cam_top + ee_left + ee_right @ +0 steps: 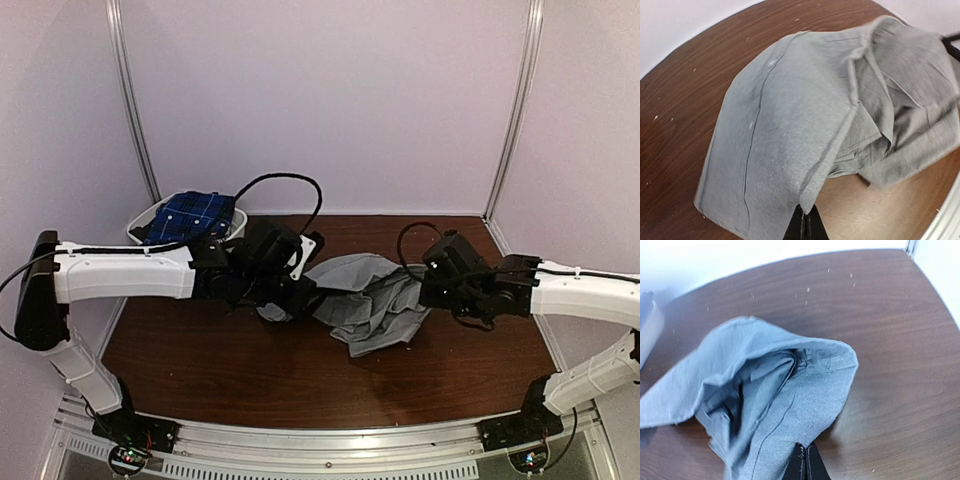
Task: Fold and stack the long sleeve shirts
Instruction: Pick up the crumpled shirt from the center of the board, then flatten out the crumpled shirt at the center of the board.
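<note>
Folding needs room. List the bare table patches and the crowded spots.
Bare: the wide near strip of table between the grey shirt and the near edge; also the far right corner. Crowded: the middle, where left tool and right tool grip the shirt; far left, the white basket.

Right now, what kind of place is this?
Probably a robot test booth: plain pale walls, metal poles, and a dark brown wooden table with a metal rail, where the left gripper and right gripper pinch a plain grey cloth shirt.
</note>
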